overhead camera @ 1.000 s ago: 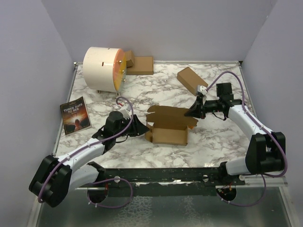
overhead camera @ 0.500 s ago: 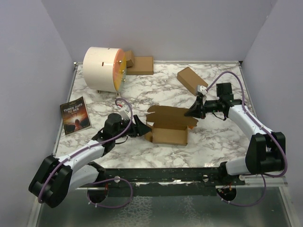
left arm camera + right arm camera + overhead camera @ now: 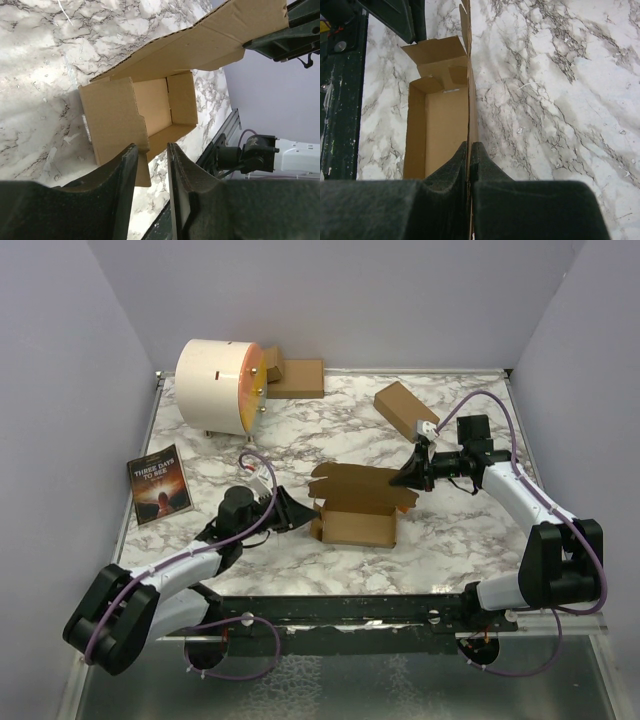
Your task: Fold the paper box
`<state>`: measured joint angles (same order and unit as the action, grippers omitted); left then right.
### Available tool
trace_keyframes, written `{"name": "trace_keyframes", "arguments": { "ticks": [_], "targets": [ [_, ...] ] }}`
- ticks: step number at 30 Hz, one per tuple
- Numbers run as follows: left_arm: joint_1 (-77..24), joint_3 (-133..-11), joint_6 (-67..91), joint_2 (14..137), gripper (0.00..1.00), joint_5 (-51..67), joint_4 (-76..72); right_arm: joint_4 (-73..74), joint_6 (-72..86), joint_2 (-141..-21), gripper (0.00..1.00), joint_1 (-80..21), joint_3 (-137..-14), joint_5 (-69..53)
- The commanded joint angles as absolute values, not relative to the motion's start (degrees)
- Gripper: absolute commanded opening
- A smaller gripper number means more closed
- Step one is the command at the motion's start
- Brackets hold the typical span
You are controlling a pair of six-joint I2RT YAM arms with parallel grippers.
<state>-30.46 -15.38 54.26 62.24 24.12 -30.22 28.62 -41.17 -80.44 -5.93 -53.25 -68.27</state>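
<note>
While the right pincer (image 3: 408,478) pinches the raised far flap (image 3: 350,483) of the paper box (image 3: 352,525), the left pincer (image 3: 300,512), jaws parted and empty, faces its left end, along the long axis.

walls (image 3: 350,300): plain lilac, three sides | table (image 3: 460,540): white marble-patterned top (grey veins) | light: even

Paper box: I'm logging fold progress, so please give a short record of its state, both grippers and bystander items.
paper box: open tray, lid panel raised, end flap not tucked
right gripper: shut on lid panel edge
left gripper: jaws apart, straddling end flap corner
bystanders: second carton, white drum, book
</note>
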Motion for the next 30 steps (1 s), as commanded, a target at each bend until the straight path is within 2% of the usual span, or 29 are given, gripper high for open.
{"name": "trace_keyframes", "arguments": {
  "ticks": [1,7,10,16,25,30],
  "targets": [
    [-29.89,-14.11,56.87,62.73,0.31,25.52,-36.2,28.13,-41.03,-79.53,0.01,-6.15,-53.0,-67.41],
    [-29.36,-12.93,58.96,63.48,0.33,26.13,-39.72,28.24,-41.18,-79.53,0.01,-6.14,-53.09,-67.41],
    [-29.12,-12.53,59.57,64.2,0.31,26.21,-40.82,28.3,-41.22,-79.53,0.01,-6.14,-53.09,-67.41],
    [-28.67,-11.77,60.88,66.01,0.18,26.2,-43.24,28.49,-41.31,-79.44,0.01,-6.15,-53.16,-67.47],
    [-28.48,-10.88,62.4,67.87,0.11,26.19,-46.3,28.56,-41.46,-79.54,0.01,-6.15,-53.22,-67.5],
    [-28.48,-10.46,62.92,69.09,0.01,26.05,-47.37,28.56,-41.48,-79.52,0.01,-6.15,-53.22,-67.5]
  ]
}}
